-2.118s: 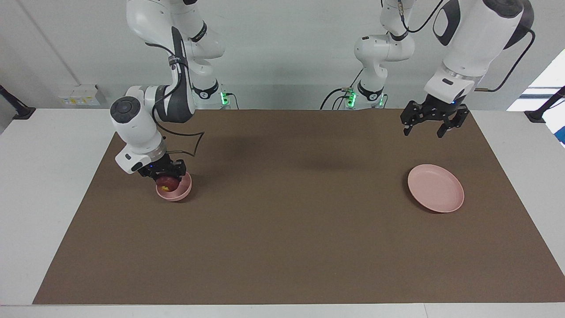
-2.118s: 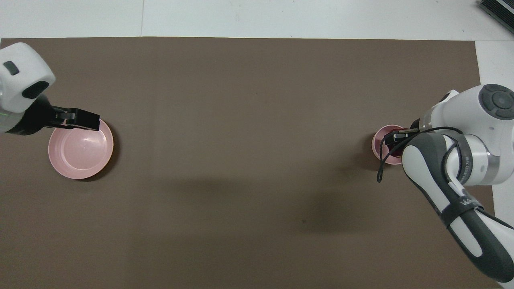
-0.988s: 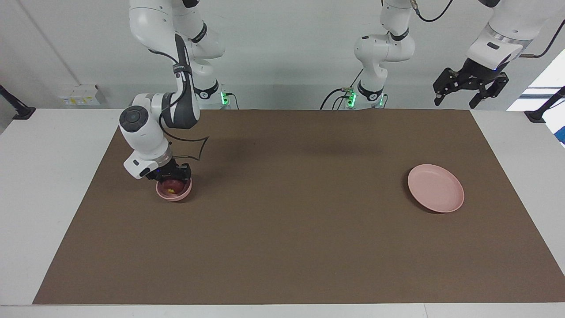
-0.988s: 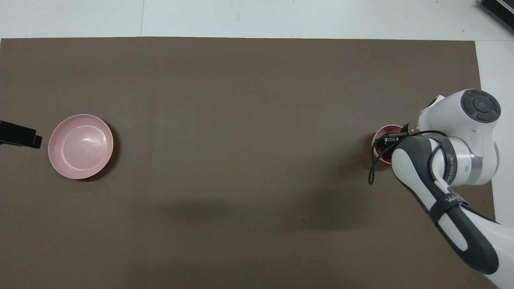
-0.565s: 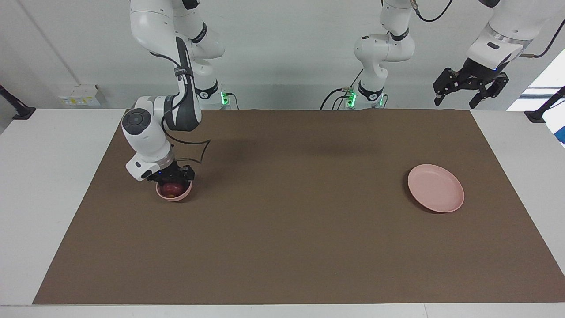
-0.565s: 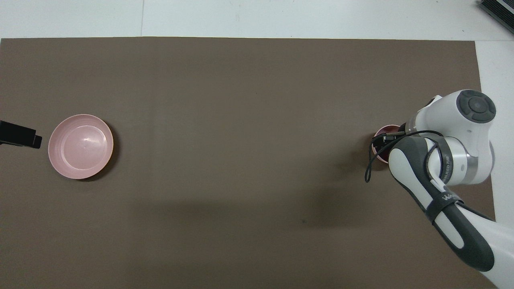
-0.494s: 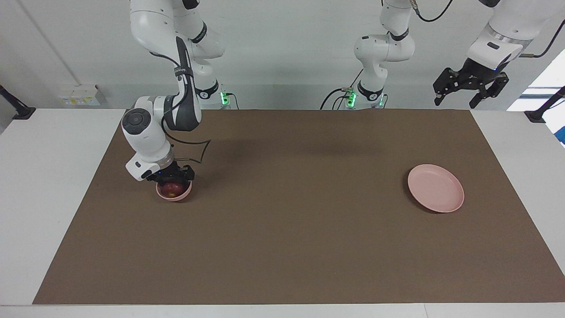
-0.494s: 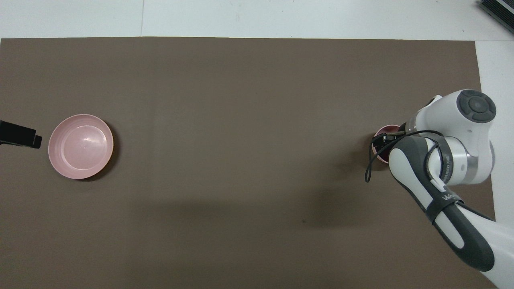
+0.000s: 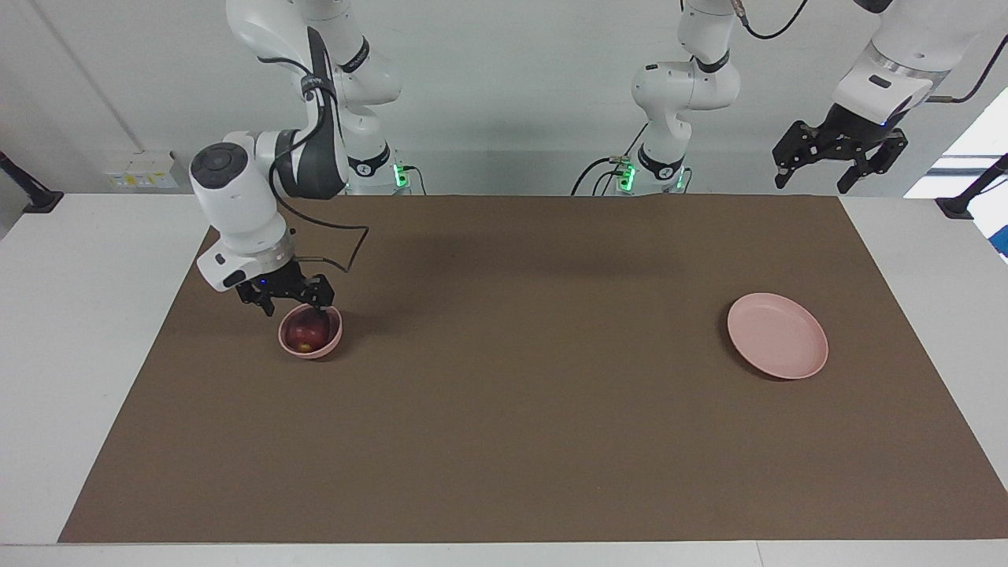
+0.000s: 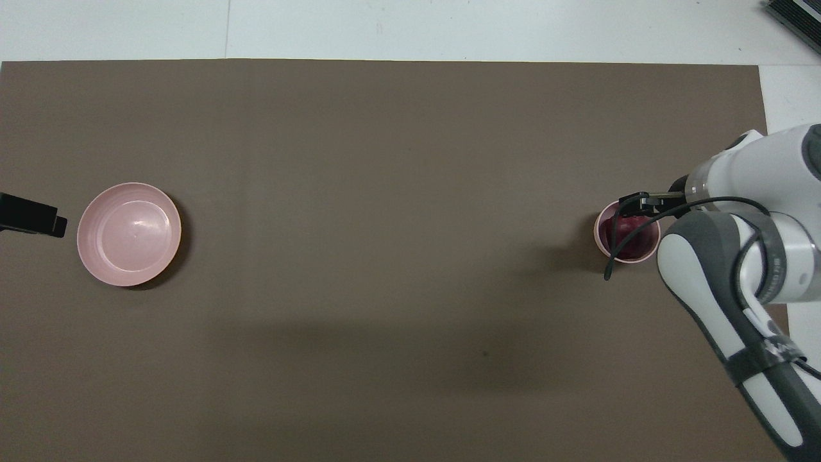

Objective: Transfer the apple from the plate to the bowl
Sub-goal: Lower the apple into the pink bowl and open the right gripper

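The dark red apple (image 9: 305,335) lies in the small pink bowl (image 9: 316,350) at the right arm's end of the mat. It also shows in the overhead view (image 10: 634,233), inside the bowl (image 10: 599,235). My right gripper (image 9: 285,299) is open and empty, a little above the bowl's rim farthest from the robots; the overhead view shows it (image 10: 644,201) over that rim. The flat pink plate (image 9: 777,346) sits bare at the left arm's end (image 10: 129,233). My left gripper (image 9: 836,163) waits open, high over the left arm's end of the mat; only its tip (image 10: 32,218) shows in the overhead view.
A brown mat (image 9: 520,409) covers the table between bowl and plate. A black cable (image 10: 610,256) from the right wrist hangs over the bowl. White table shows at both ends of the mat.
My right gripper has let go of the apple and risen out of the bowl; the apple stays in it. My left arm rose away from the plate two seconds ago, then held still.
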You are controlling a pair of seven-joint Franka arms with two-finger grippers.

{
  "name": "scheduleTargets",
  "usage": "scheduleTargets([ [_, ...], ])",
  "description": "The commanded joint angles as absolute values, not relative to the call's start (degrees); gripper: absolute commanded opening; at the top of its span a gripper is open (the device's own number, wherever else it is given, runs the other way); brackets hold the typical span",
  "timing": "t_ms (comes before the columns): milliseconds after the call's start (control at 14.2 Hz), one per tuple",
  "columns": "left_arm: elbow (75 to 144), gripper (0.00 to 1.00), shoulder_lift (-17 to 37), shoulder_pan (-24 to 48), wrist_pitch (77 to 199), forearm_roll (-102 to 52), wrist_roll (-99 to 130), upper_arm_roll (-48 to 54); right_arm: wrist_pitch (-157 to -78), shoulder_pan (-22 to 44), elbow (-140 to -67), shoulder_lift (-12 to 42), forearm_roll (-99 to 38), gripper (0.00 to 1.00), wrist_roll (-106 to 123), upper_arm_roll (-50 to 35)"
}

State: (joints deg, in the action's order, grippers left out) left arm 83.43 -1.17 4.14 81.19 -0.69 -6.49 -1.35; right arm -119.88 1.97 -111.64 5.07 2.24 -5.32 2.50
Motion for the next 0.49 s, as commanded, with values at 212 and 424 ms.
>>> scheduleTargets([
  [212,83.0,1.0,-1.6,4.3,80.1,0.3,-6.9,-1.5,-114.7,6.4,-110.6,-0.8,3.4,1.0,-16.0,1.6],
  [424,83.0,1.0,-1.6,4.3,80.1,0.3,-6.9,-1.6,-102.3,5.8,-101.2,-2.0,3.3,1.0,-14.8,1.8],
])
